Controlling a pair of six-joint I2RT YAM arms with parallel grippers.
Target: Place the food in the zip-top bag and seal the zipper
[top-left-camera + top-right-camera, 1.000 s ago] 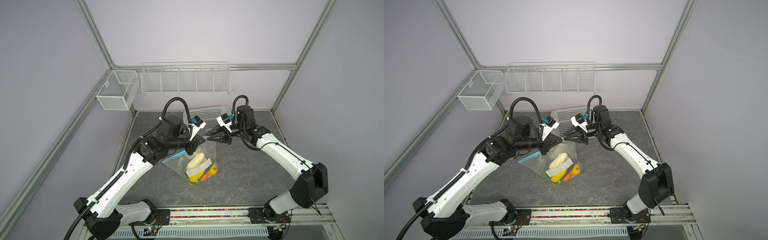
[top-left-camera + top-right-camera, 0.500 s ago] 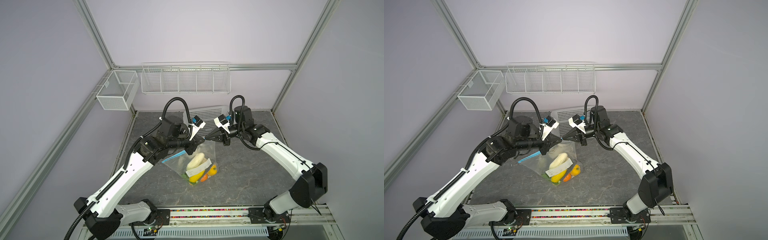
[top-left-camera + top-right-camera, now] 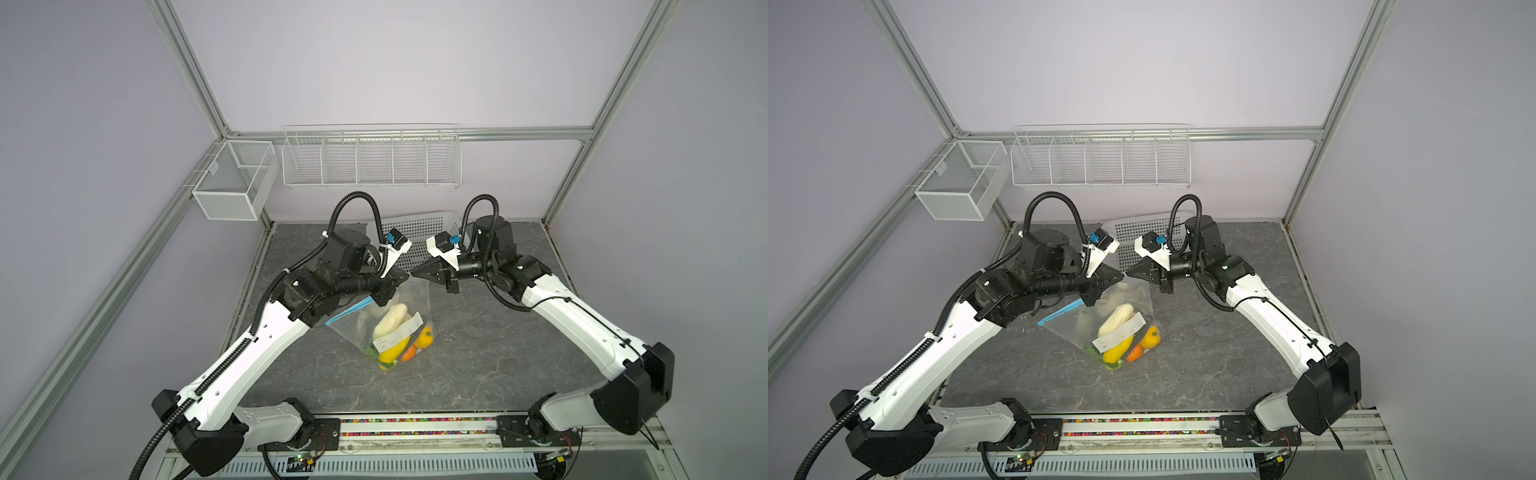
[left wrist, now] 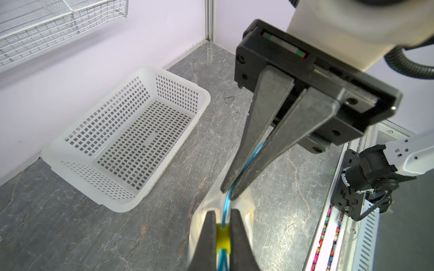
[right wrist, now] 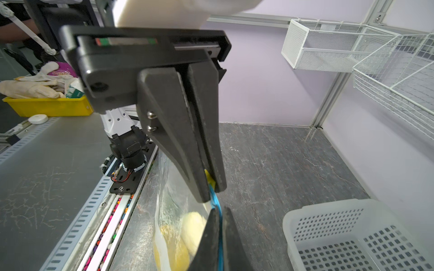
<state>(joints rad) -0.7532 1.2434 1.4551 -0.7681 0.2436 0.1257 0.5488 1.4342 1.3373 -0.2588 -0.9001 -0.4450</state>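
The clear zip-top bag hangs by one upper corner, its lower end resting on the table. The food shows through it: a white piece, a yellow piece and orange pieces. My left gripper is shut on the yellow slider of the blue zipper. Tip to tip with it, my right gripper is shut on the zipper strip just beyond the slider. Both grippers meet above the bag.
A white perforated basket lies on the table behind the grippers, near the back wall. Wire baskets hang on the back wall and in the left corner. The arms' base rail runs along the front edge.
My right gripper has turned at the wrist and closed on the zipper strip next to the slider. The left gripper and the bag have stayed in place.
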